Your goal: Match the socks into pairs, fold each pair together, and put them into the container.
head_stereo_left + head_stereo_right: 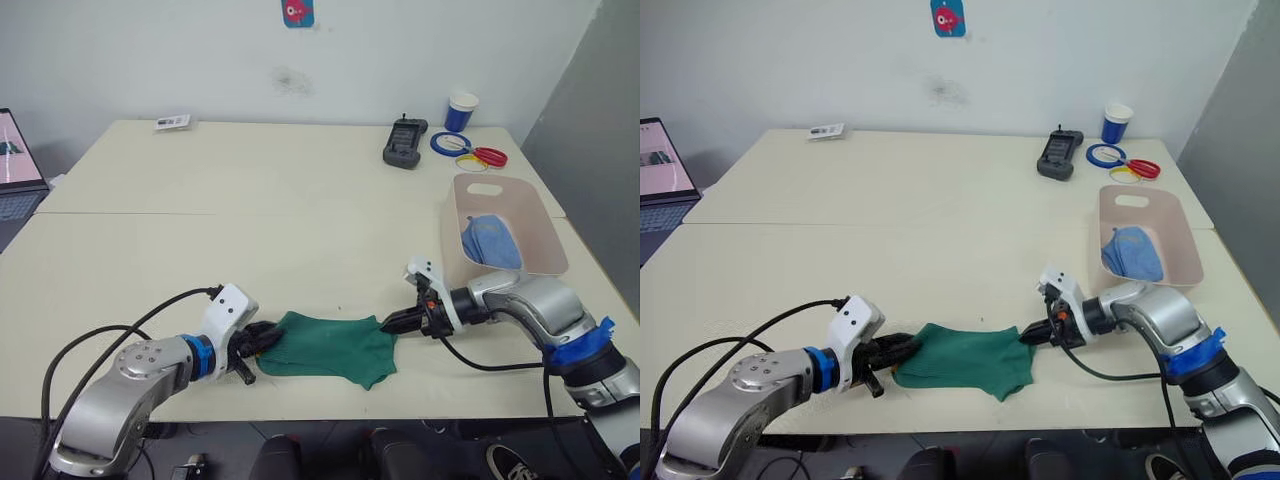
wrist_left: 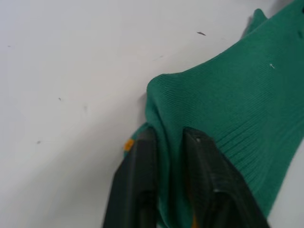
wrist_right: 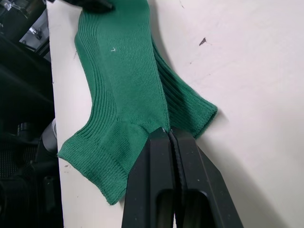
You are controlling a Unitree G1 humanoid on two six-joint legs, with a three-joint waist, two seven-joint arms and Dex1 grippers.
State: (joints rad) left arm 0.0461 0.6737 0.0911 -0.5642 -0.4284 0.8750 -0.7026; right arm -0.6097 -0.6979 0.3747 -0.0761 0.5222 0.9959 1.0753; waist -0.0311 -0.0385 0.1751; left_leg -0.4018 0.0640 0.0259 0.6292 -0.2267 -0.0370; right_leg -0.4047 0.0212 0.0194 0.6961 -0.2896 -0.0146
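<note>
Green socks [image 1: 335, 345] lie flat near front edge of worktop [image 1: 300, 230], stacked as a pair. Left gripper [image 1: 262, 338] clamped on one end, right gripper [image 1: 392, 322] pinched shut on the other. Tub [image 1: 530, 225] w/ blue socks [image 1: 490, 242] sits well apart, to the right.

Risk: pair may split during fold if either pinch holds only one layer.

Right wrist view shows two offset cuffs; left wrist view shows the yellow mark [image 2: 128, 144].
</note>
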